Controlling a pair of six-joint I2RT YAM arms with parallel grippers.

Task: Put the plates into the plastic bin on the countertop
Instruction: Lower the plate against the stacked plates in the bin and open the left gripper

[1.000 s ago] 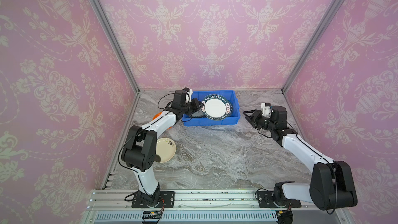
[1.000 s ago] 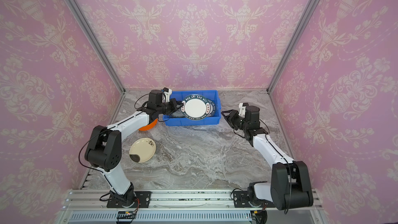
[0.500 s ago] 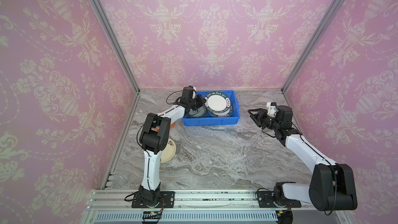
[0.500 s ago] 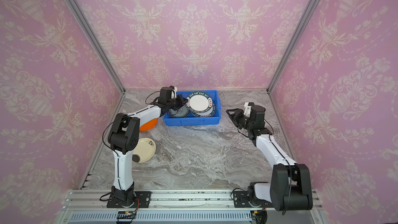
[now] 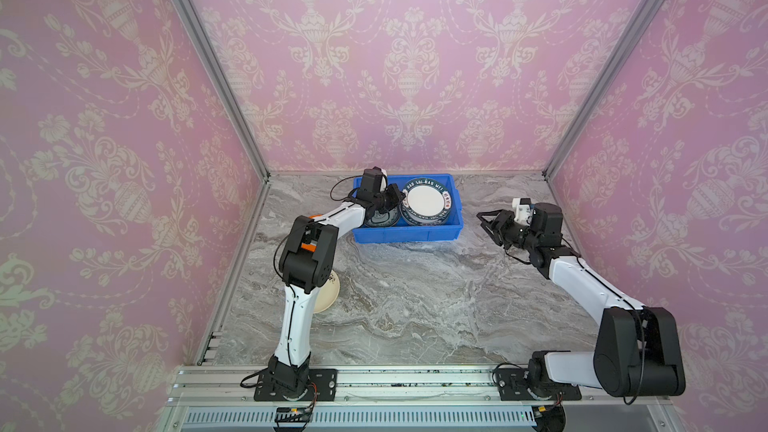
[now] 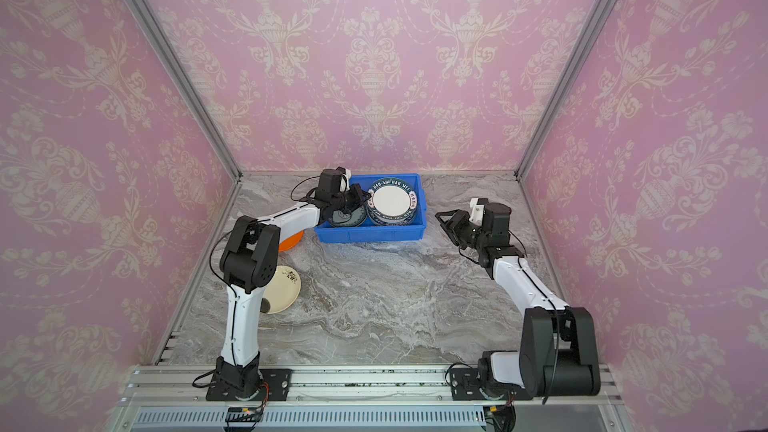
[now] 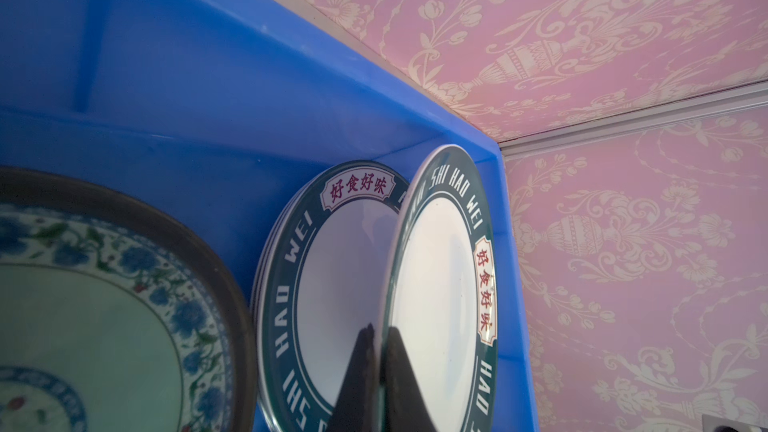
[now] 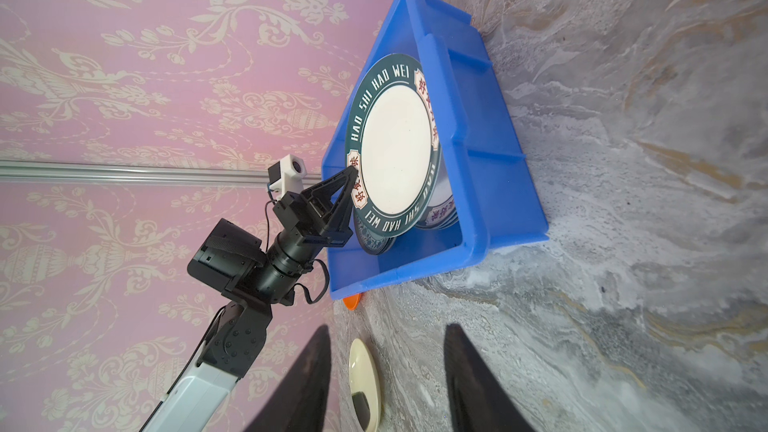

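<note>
Bin (image 5: 407, 235) | teal-rimmed plate (image 5: 426, 201) held inside | orange plate (image 6: 293, 238), cream plate (image 6: 285, 290) behind left arm (image 6: 249, 259)

Both top views: high, front edge, whole surface (image 5: 415, 305) shared. Left wrist: close inside the bin (image 7: 208, 97). Right wrist: same bin, farther.

The teal-rimmed plate (image 7: 436, 284) between the jaws of the left gripper (image 7: 380, 332) looked glossy, glazed and smooth. The blue bin (image 7: 208, 97) around those jaws was smooth, faintly shiny plastic. Beyond the jaws of the right gripper (image 8: 386, 328), the countertop (image 8: 623, 243) looked matt and marble-patterned.
</note>
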